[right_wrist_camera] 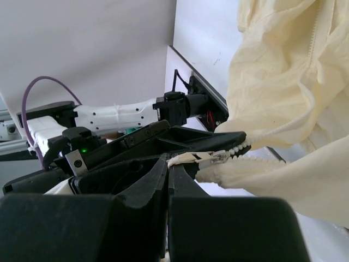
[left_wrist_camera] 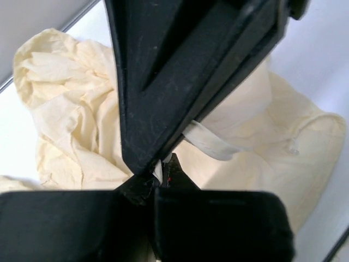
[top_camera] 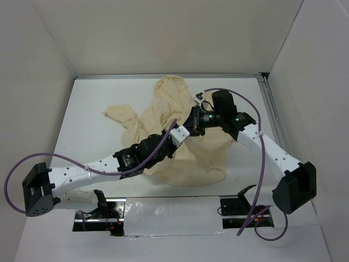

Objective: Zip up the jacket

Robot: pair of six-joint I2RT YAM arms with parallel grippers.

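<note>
Two grippers meet over jacket (top_camera: 188, 161), crumpled mid-surface (top_camera: 95, 139). Right gripper (right_wrist_camera: 170, 164) pinched closed on zipper end (right_wrist_camera: 210, 157). Left gripper (left_wrist_camera: 162, 176) closed on jacket just beside. In right wrist view, teeth trail rightward from right gripper: likely pull axis.

In the top external view, the wrist bodies (top_camera: 210, 117) of both arms overlie the middle of the jacket (top_camera: 185, 164). The tips of the left tool (top_camera: 182, 132) and right tool (top_camera: 194, 124) are hidden there, with the fabric beneath them, and the zipper is too small to resolve. In the left wrist view, the blurred left fingers (left_wrist_camera: 163, 82) block the bottom of the frame. The jacket is cut off at the left edge and hidden along the bottom. A red mark (left_wrist_camera: 170, 177) at the tips is too small to identify. In the right wrist view, the jacket runs past the top and right edges, and the zipper (right_wrist_camera: 233, 149) end disappears between the right fingers (right_wrist_camera: 136, 185).
</note>
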